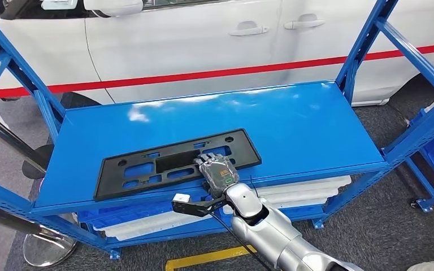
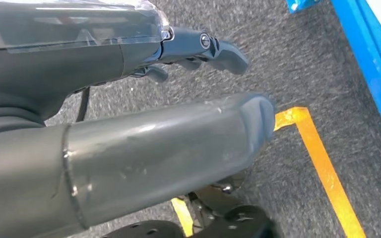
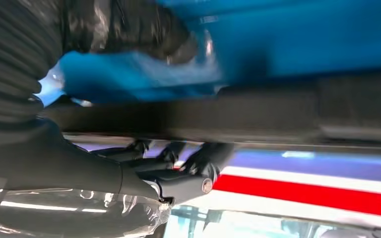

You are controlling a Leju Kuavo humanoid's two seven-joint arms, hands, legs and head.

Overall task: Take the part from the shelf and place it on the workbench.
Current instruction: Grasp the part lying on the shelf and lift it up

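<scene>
The right hand (image 1: 217, 172) holds up the black plastic plate holder (image 1: 175, 161); how firmly, I cannot tell. The holder looks light, stiff, flat; better taken at the near edge.

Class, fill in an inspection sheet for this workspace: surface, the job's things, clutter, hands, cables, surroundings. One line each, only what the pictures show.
Surface: blue shelf, glossy with glare patches; more blue and white stock on the level below.
Job's things: black part, a long flat frame with cut-outs, held raised off the shelf near its front edge.
Clutter: nothing seen on the top level.
Hands: right hand holds the part's front edge, fingers over it; a firm grip cannot be told. Left hand hangs over the floor, holding nothing, fingers slightly curled.
Cables: thin black cable along the right arm.
Surroundings: white car with red stripe behind; grey carpet, yellow floor tape.
</scene>
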